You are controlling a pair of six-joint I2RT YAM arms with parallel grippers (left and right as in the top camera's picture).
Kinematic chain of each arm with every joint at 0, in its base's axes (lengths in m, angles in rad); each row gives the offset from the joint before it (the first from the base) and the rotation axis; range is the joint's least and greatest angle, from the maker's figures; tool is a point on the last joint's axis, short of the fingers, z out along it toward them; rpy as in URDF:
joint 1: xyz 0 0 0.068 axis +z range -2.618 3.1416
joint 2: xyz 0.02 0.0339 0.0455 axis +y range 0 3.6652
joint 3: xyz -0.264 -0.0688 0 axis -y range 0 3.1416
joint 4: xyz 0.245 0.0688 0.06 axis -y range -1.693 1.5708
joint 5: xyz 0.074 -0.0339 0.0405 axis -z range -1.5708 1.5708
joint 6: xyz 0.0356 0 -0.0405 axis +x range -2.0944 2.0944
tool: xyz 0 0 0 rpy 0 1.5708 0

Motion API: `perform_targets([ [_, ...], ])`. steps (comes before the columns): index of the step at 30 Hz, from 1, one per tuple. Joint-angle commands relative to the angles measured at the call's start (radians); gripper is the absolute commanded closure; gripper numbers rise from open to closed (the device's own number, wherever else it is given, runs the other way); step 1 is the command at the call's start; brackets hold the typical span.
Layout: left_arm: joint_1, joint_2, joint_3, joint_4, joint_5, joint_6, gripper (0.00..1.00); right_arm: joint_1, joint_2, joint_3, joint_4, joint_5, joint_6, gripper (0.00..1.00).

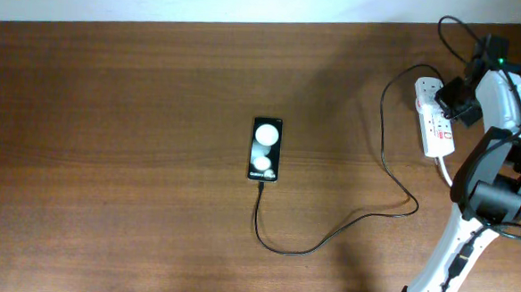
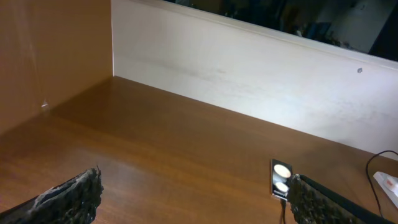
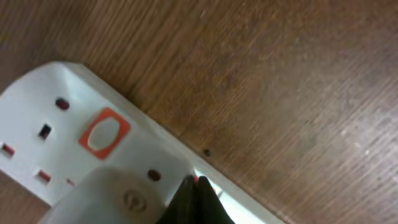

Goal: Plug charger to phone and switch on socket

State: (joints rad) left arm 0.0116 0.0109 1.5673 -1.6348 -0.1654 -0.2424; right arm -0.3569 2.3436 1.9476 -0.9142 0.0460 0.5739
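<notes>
Socket (image 3: pixel 74 124) lies just beneath right end effector (image 3: pixel 194 200), apparently touching it

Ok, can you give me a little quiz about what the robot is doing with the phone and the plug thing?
1. True or false: the charger runs right up to one end of the phone.
2. Pick one: the right gripper is at A) the phone, B) the socket, C) bare wood far from everything.
3. Fill the gap: in the left wrist view, the left gripper has its fingers wide ____.

Key: 1 true. 2 B. 3 open.
</notes>
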Motion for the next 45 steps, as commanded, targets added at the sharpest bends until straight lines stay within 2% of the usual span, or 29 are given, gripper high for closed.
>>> perform_targets([
  [1,-0.005,-0.004,-0.001,0.000,-0.004,0.002,0.01,0.020,0.081,0.005,-0.031,-0.158,-0.021,0.96],
  [5,-0.005,-0.004,-0.001,0.000,-0.004,0.002,0.01,0.008,0.039,0.050,-0.079,-0.098,-0.037,0.96],
  [6,-0.005,-0.004,-0.001,-0.001,-0.005,0.002,0.01,-0.014,0.028,0.135,-0.148,-0.087,-0.046,0.96],
  [8,-0.005,-0.004,-0.001,-0.002,-0.005,0.002,0.01,-0.029,0.028,0.186,-0.195,-0.087,-0.046,0.96],
  [12,-0.005,-0.004,-0.001,-0.002,-0.004,0.002,0.01,-0.028,0.043,0.181,-0.201,-0.097,-0.046,0.96],
  [16,-0.005,-0.004,-0.001,-0.002,-0.005,0.002,0.01,0.017,0.143,0.149,-0.222,-0.127,-0.046,0.96],
  [19,-0.005,-0.004,-0.001,-0.002,-0.004,0.002,0.01,0.029,0.136,0.153,-0.243,-0.124,-0.063,0.96],
  [23,-0.005,-0.004,-0.001,-0.001,-0.004,0.002,0.01,-0.005,-0.076,0.171,-0.344,0.012,-0.070,0.96],
  [30,-0.004,-0.004,-0.001,-0.053,-0.005,0.002,0.01,0.069,-0.470,0.171,-0.567,0.011,-0.072,0.96],
  [38,-0.004,-0.004,-0.001,-0.053,-0.004,0.002,0.01,0.089,-0.827,0.170,-0.785,-0.021,-0.073,0.96],
  [39,-0.004,-0.004,-0.001,-0.053,-0.004,0.002,0.01,0.089,-0.864,0.170,-0.784,-0.037,-0.073,0.86],
  [41,-0.004,-0.004,-0.001,-0.053,-0.005,0.002,0.01,0.089,-0.910,0.169,-0.785,-0.053,-0.076,0.83],
  [42,-0.004,-0.004,-0.001,-0.053,-0.005,0.002,0.01,0.089,-0.952,0.168,-0.785,-0.164,-0.244,0.01],
  [43,-0.004,-0.003,-0.001,-0.053,-0.005,0.002,0.01,0.089,-0.977,0.165,-0.785,-0.225,-0.317,0.01],
  [45,-0.004,-0.003,-0.001,-0.053,-0.005,0.002,0.01,0.089,-1.017,0.165,-0.784,-0.228,-0.320,0.01],
])
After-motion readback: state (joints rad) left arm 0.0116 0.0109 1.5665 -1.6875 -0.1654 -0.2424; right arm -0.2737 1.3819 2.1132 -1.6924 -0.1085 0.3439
